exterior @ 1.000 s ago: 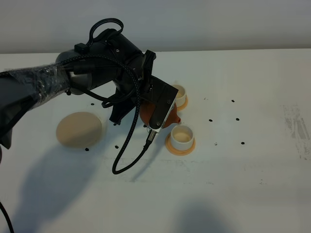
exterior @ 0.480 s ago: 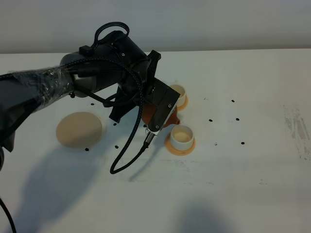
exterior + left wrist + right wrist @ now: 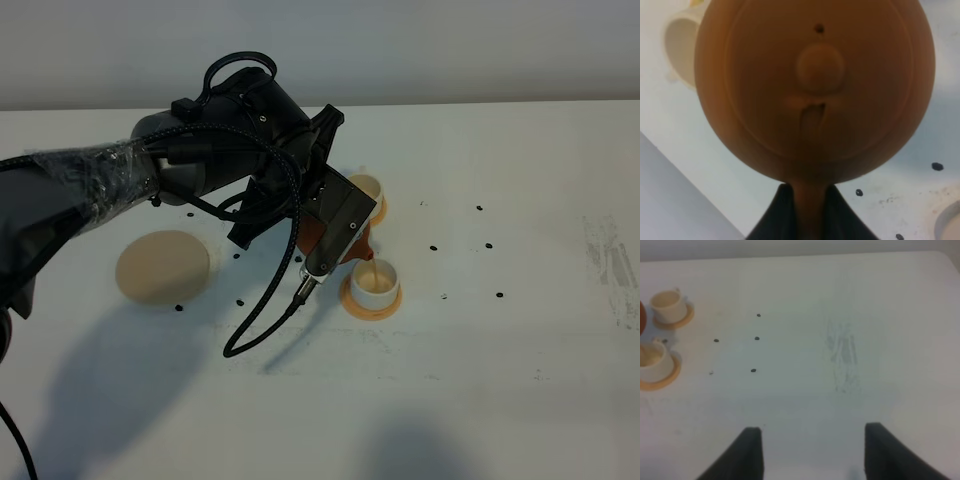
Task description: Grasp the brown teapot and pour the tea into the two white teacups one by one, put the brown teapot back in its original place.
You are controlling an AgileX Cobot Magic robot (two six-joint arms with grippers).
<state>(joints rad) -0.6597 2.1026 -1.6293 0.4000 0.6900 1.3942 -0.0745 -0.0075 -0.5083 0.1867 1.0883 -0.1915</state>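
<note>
White table (image 3: 520,350), L gripper (image 3: 807,205), teapot (image 3: 810,85) over cup (image 3: 374,282)

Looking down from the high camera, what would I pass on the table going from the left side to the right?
Large beige coaster → brown teapot, held tipped → near white teacup → scattered black dots → grey scuff marks. The far white teacup overlaps the teapot sideways, so it is left out.

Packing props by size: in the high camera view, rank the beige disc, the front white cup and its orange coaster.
Largest: beige disc.
Next: orange coaster.
Smallest: front white cup, a little narrower than the coaster.
</note>
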